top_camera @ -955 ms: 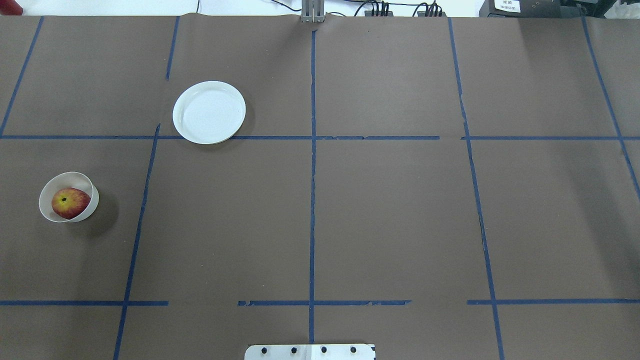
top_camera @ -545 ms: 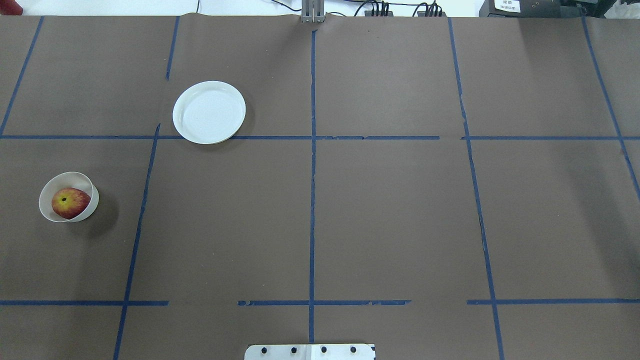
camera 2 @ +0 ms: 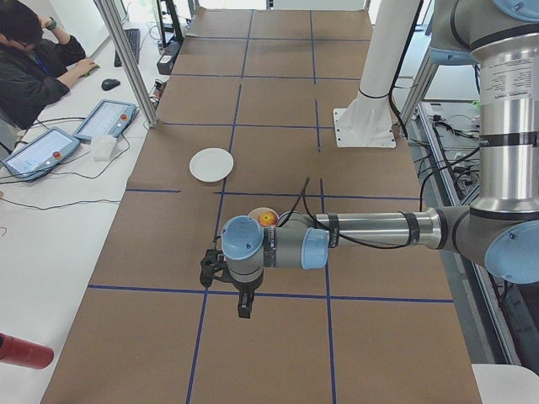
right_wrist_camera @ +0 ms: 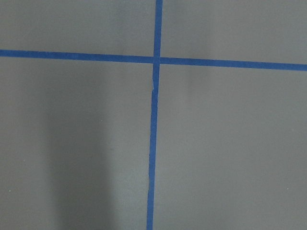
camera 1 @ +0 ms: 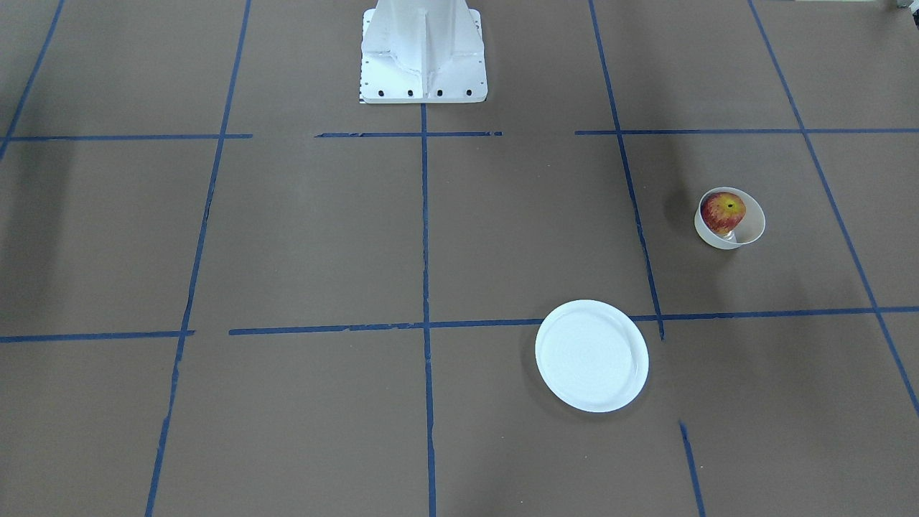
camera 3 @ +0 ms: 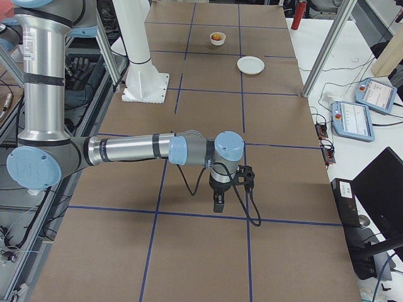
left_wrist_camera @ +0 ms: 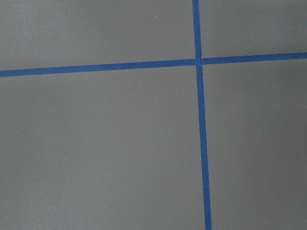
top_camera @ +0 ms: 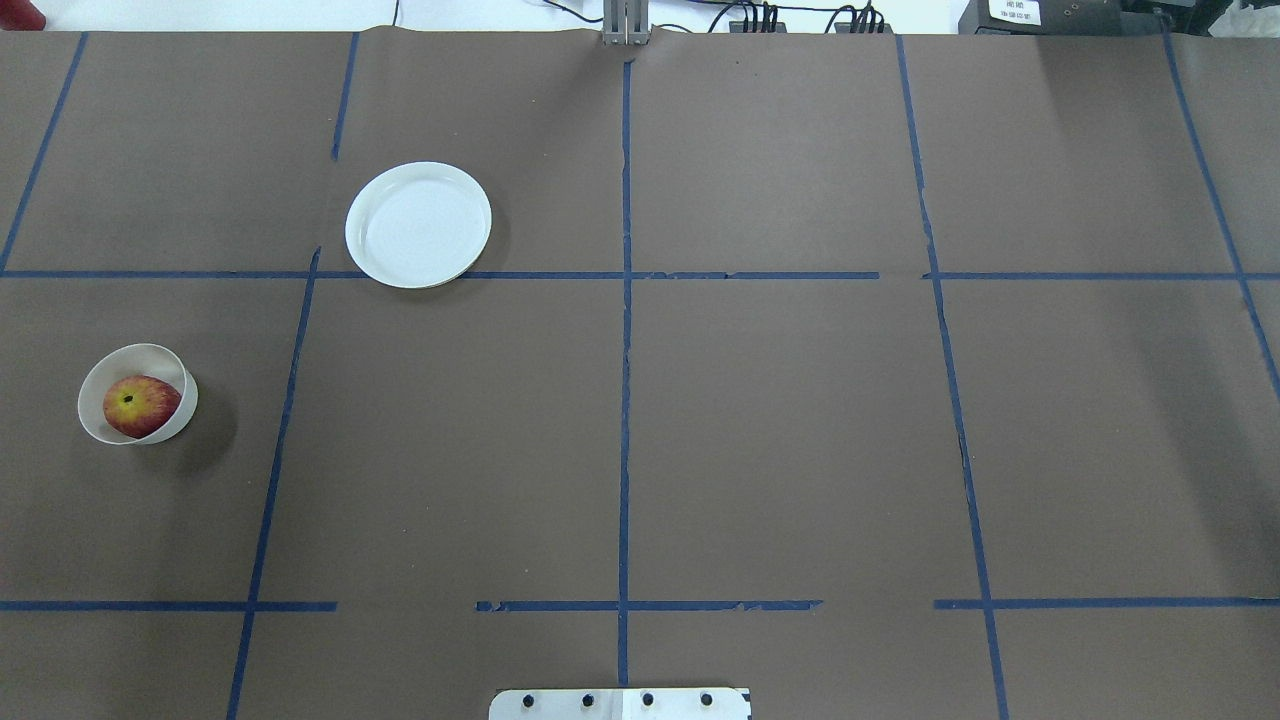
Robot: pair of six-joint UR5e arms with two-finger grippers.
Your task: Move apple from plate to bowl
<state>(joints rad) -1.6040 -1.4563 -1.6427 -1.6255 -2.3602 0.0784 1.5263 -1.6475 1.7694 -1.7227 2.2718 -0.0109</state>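
Note:
The red and yellow apple [top_camera: 140, 405] lies inside the small off-white bowl [top_camera: 100, 385] at the table's left side; both also show in the front-facing view, apple [camera 1: 722, 211] and bowl [camera 1: 751, 228]. The flat white plate [top_camera: 418, 225] [camera 1: 591, 355] is bare, farther back and to the right of the bowl. My left gripper [camera 2: 244, 307] shows only in the exterior left view, in front of the bowl, pointing down. My right gripper [camera 3: 218, 206] shows only in the exterior right view, far from both dishes. I cannot tell whether either is open or shut.
The foot of a white post stands at the table's near middle edge. Blue tape lines cross the brown table cover. An operator [camera 2: 34, 59] sits by tablets [camera 2: 103, 118] beside the table. A red can [camera 2: 24, 352] lies off the table edge.

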